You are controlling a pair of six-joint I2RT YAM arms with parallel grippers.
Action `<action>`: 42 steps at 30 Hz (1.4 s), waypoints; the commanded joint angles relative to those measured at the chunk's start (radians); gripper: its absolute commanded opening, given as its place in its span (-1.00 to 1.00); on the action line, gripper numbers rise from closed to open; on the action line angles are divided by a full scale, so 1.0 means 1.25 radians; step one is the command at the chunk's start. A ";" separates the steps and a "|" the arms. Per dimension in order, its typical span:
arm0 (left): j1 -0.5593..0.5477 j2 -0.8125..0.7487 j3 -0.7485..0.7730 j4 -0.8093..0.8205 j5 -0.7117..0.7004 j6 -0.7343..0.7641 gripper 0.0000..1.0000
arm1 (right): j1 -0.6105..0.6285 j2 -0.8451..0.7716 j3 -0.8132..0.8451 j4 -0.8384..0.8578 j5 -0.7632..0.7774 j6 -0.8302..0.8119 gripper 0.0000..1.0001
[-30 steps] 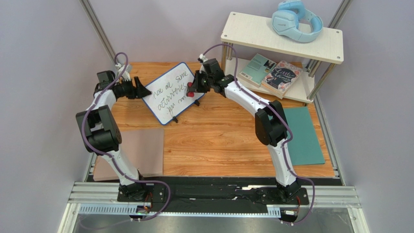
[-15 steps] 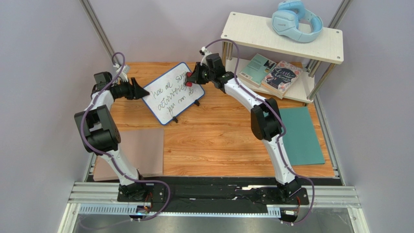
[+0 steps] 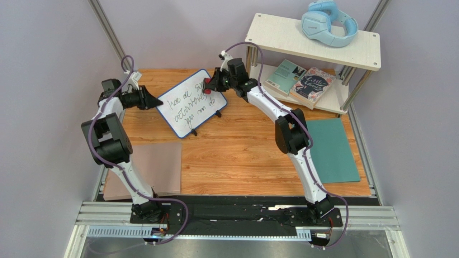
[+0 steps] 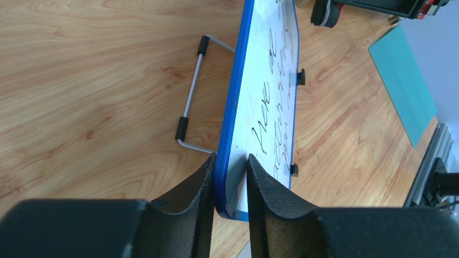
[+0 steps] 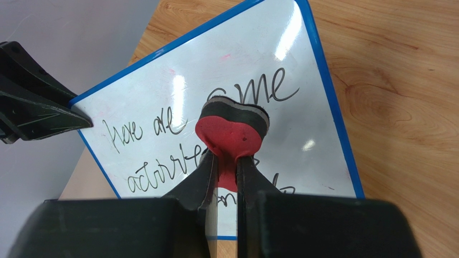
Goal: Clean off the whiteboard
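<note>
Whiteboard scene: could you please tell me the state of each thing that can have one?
whiteboard: propped on its stand, handwriting unerased
eraser: clamped, felt facing the board
left gripper: closing on the whiteboard edge
right gripper: shut on the eraser
headphones: lying on top of the shelf
books: closed, lying flat on the lower level

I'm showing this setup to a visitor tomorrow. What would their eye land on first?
The blue-framed whiteboard with black handwriting, propped at the far left of the table, its edge being clamped by the left tool. Next, the red eraser in the right tool, at the writing. Pale blue headphones sit on top of the shelf at far right.
</note>
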 commanded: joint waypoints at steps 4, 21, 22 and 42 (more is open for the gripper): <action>0.005 0.028 0.066 -0.101 0.036 0.133 -0.92 | -0.005 0.002 0.061 -0.078 0.035 -0.075 -1.00; 0.005 0.057 0.178 -0.411 0.079 0.376 -1.00 | 0.059 0.017 0.047 -0.107 0.181 -0.208 -1.00; 0.006 0.060 0.182 -0.420 0.079 0.381 -1.00 | 0.074 0.022 0.061 -0.121 0.182 -0.218 -1.00; -0.056 0.066 0.189 -0.486 0.126 0.371 -1.00 | 0.258 0.068 0.077 -0.230 0.185 -0.418 -1.00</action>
